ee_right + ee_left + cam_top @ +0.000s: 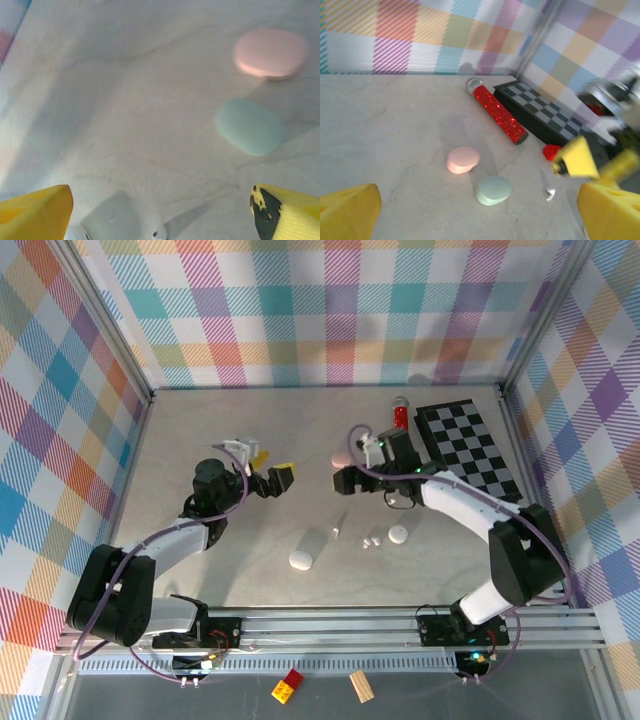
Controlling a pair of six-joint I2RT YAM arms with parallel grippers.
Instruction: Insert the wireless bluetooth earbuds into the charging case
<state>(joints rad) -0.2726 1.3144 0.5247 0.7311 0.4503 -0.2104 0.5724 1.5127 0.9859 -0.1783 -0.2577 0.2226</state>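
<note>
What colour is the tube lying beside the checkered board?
The tube is glittery red; the left wrist view shows it best.

We see one tiny glossy white earbud point(549, 194) lying on the table point(395, 130) just beneath the spread jaws of the right gripper point(161, 200), touching neither side. Ahead of those jaws, nearer the dark-scuffed finger point(290, 215), the pale green charging case point(250, 126) lies flat and closed, a smooth pebble. The pink case point(270, 52) lies beyond it, also closed, close by but apart. Two more white earbuds point(372, 540) lie side by side well behind the right jaws, toward the arm bases. They sit between a white oval case point(302, 559) and a round white case point(398, 534).
</note>
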